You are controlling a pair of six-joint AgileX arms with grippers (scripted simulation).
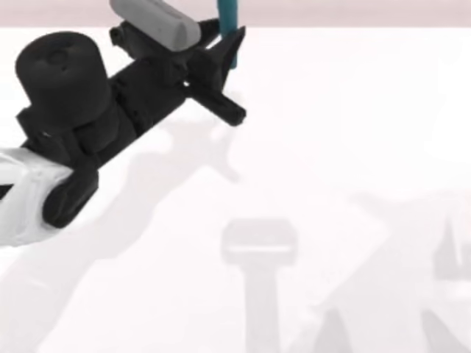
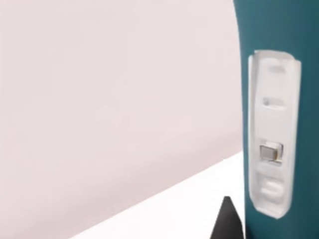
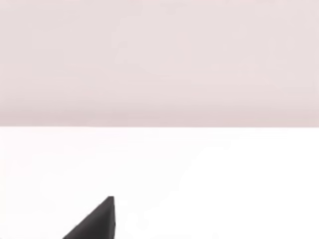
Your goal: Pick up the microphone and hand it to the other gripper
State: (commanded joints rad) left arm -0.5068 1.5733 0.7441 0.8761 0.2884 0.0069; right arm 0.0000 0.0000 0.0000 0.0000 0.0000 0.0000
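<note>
I count 1 microphone (image 1: 229,29), and only part of it shows from above: a slim teal handle running off the top edge, so its mesh head is cut off there. My left hand (image 1: 228,70) is clenched on that handle, lifted clear of the desk (image 1: 353,147) at the far left part of it. 2 black pointed fingers show in the top view, 1 beside the teal handle (image 1: 234,45) and 1 on its other side, partly behind it, with 1 grey-white cylinder (image 1: 156,20) riding on top of the hand.

In the left wrist view the microphone fills the right side, upright, its teal body carrying 1 white switch plate (image 2: 273,132) with 1 small grey slider on it. Only 1 black fingertip (image 2: 227,221) pokes into that view, just beside the handle; the other is hidden.

My right hand does not show in the top view at all. In the right wrist view only 1 black fingertip (image 3: 97,221) shows over the bare desk, so I cannot tell whether that hand is released or clenched.
</note>
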